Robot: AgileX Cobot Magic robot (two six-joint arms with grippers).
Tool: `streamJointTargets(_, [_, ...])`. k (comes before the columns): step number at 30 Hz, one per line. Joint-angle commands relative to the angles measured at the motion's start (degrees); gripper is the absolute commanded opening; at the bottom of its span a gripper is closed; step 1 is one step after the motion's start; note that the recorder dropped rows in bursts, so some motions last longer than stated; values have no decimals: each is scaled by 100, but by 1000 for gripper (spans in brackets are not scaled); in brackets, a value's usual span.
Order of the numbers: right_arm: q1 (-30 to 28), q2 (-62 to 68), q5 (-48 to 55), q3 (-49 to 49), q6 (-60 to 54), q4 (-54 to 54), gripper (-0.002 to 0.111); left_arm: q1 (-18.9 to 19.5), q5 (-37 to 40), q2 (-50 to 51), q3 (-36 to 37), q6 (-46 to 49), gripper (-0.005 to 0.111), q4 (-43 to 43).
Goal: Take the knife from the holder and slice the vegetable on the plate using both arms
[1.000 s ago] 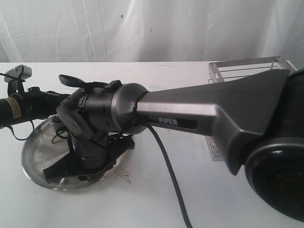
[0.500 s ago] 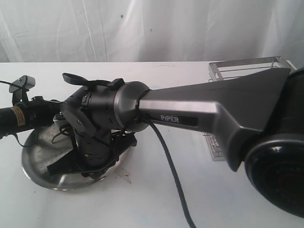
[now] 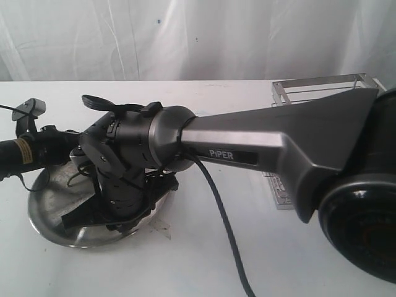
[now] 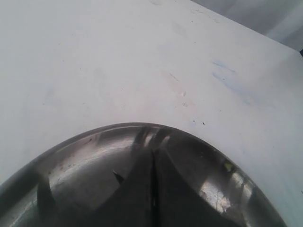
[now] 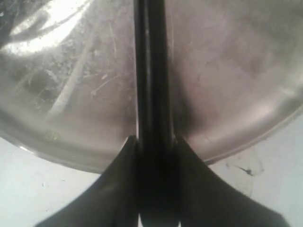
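Note:
The steel plate (image 3: 52, 204) lies at the table's left, and both grippers are over it. My right gripper (image 5: 154, 142), on the grey PiPER arm (image 3: 260, 145), is shut on the black knife (image 5: 149, 71), which runs from between the fingers across the plate (image 5: 227, 61). My left gripper (image 4: 152, 189) hangs over the plate's rim (image 4: 94, 137) with its fingers pressed together; a small dark point (image 4: 117, 176) sticks out beside one. The whole vegetable is hidden; only pale green specks (image 4: 228, 166) (image 5: 51, 136) show on the plate. The wire holder (image 3: 322, 86) stands at the back right.
The right arm's big black base joint (image 3: 362, 229) fills the near right corner, and its cable (image 3: 223, 229) trails across the table front. A white curtain closes off the back. The left arm (image 3: 34, 148) lies along the far left edge.
Since a second ago my left arm has dipped slightly and the right wrist has lifted slightly with the knife. Nothing has moved in the last half second.

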Motion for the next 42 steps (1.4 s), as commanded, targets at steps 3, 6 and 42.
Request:
streamJointTargets(3, [-40,-26,-68,-41,-52,-74,0,6,276,86,-24,-23,0,14])
streamJointTargets(6, [-40,-26,-68,-41,-52,-74,0,6,320,259,-24,-23,0,53])
streamJointTargets(42, [-40,-26,116,-41,-202,-92,0,27,-811,630,-24,71,0,-139])
